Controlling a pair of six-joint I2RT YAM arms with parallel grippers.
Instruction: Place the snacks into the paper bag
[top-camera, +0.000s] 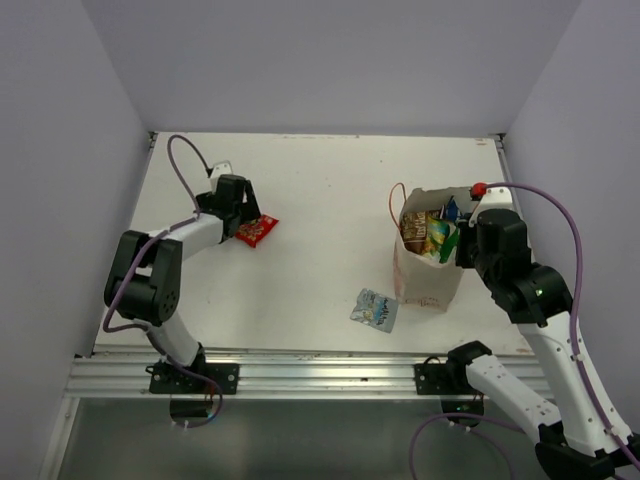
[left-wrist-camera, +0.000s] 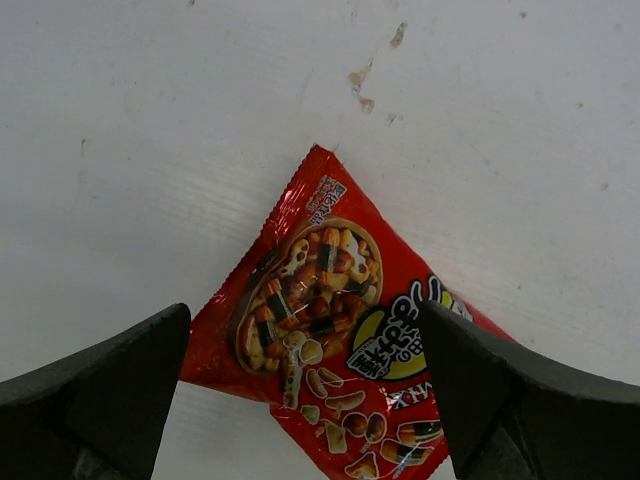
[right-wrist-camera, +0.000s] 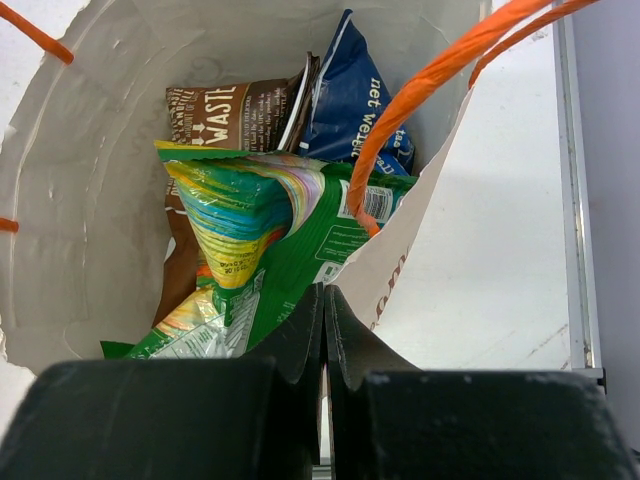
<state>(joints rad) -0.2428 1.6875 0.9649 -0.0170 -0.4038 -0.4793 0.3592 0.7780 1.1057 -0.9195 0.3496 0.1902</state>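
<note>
A red snack packet lies flat on the table at the left; in the left wrist view it sits between my fingers. My left gripper is open, one jaw on each side of the packet, just above it. The white paper bag stands at the right, open at the top. Inside it are a green packet, a brown one and a blue one. My right gripper is shut on the bag's right rim. A silver-blue packet lies left of the bag.
The bag's orange-red string handle arches over the opening near my right fingers. White walls enclose the table on three sides. A metal rail runs along the near edge.
</note>
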